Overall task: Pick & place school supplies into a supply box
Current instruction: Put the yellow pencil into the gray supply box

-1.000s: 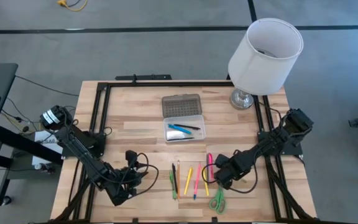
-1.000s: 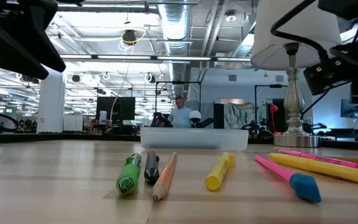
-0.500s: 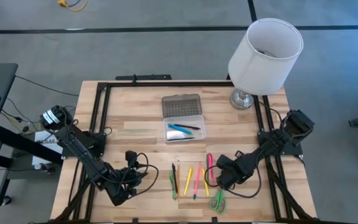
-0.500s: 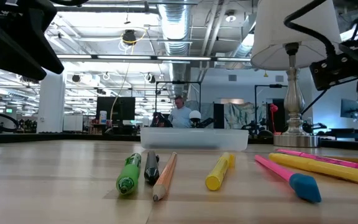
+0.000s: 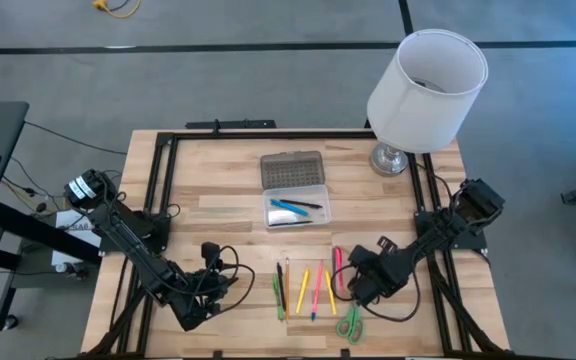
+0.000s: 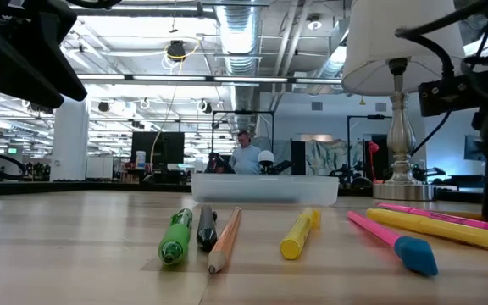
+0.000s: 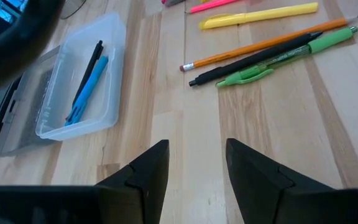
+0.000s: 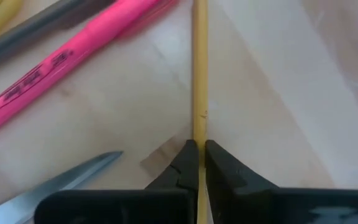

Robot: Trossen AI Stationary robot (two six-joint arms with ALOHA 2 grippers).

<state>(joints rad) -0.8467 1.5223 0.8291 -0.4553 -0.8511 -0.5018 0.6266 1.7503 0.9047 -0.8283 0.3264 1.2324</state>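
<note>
Yellow pencil [image 8: 199, 74] on table below shut, empty right gripper [image 8: 198, 155] jaws, seen only at right wrist; high view hides it. Left gripper [image 7: 196, 163] jaws apart, empty, over surface [image 7: 278, 118].

Both robot arms are black, made of thin jointed bars. Black cables loop beside each one. The left gripper [image 7: 194, 171] and right gripper [image 8: 197, 163] have black, wedge-shaped fingers.

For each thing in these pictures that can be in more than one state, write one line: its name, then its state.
Supply box: lid open, laid flat; blue pen and dark pen inside.
Right gripper: shut, empty, above yellow pencil, which lies on the table.
Left gripper: open, empty, above bare table.
Scissors: lying flat; blades open or closed, cannot tell.
Lamp: upright; lit or not, cannot tell.
</note>
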